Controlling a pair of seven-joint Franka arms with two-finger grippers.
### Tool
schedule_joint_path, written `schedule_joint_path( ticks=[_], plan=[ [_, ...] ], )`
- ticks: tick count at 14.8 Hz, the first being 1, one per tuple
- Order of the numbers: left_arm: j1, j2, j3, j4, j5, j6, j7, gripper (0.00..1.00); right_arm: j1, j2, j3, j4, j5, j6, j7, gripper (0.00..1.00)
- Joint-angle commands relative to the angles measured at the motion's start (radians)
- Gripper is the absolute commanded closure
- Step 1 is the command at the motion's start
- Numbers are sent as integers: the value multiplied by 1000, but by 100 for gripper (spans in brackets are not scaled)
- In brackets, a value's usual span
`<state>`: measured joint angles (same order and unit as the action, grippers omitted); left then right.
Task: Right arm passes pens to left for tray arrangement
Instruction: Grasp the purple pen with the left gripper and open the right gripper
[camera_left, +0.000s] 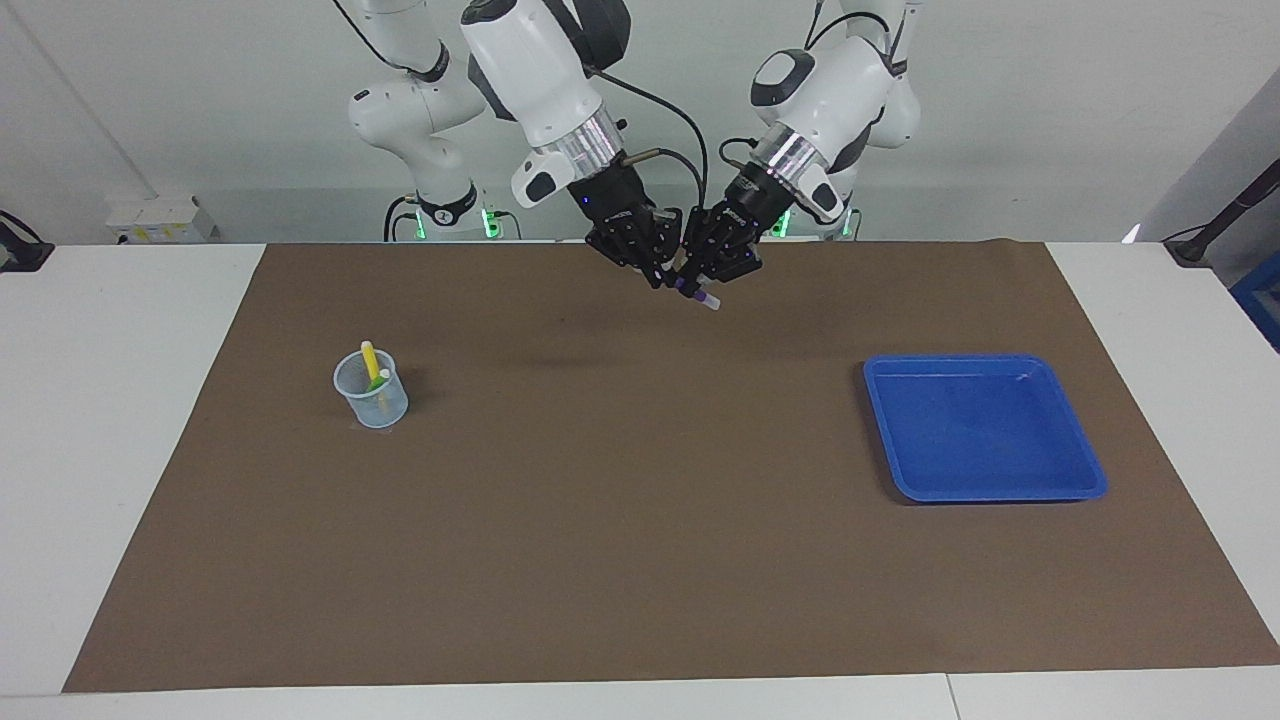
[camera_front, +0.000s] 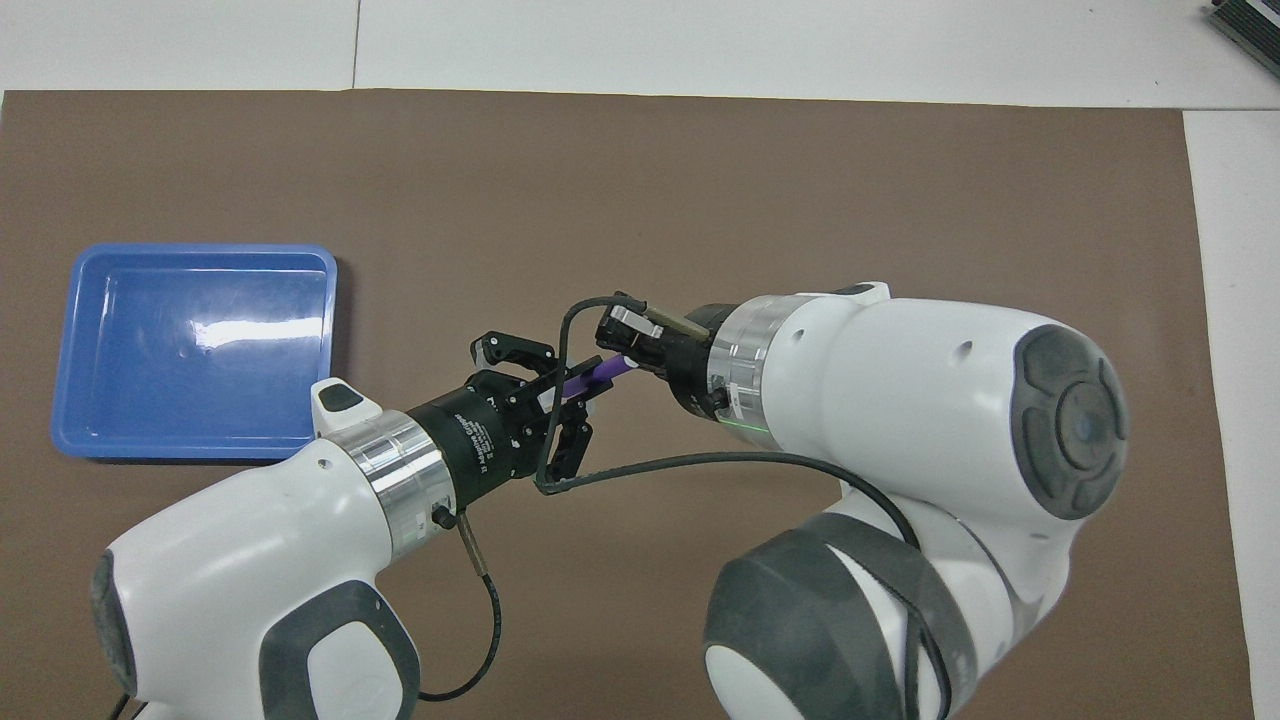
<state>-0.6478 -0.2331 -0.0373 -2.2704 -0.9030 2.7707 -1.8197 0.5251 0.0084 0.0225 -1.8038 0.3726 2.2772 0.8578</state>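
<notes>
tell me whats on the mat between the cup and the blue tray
Nothing: in the facing view the brown mat is bare from the cup to the blue tray. The overhead view hides the cup.

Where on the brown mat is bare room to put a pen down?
The brown mat is bare between the cup and the blue tray, and along its edge farthest from the robots. The tray itself holds nothing. It is crowded only at the mat's robot edge, where the left gripper and right gripper meet around the purple pen in the air.
</notes>
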Motion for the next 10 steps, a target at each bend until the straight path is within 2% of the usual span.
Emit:
schedule_joint_path(
  ticks=[1,3,5,7,10],
  plan=[
    [-16,-8,-1,-8,-19,-10,14,100,-20,-4,1,-3,8,6,-32,0],
    [-15,-8,-1,-9,-17,-10,25,100,-60,-4,-3,-3,-1,-40,-116,0],
    [-7,-11,0,-11,-17,-35,103,100,-117,-8,-3,-6,-10,-108,-295,0],
    [28,-18,4,-8,-17,-135,227,100,-183,-19,-3,-17,-49,-192,-504,0],
    [138,-32,4,15,-10,-365,449,100,-290,-53,-3,-84,-98,-260,-848,0]
  ],
)
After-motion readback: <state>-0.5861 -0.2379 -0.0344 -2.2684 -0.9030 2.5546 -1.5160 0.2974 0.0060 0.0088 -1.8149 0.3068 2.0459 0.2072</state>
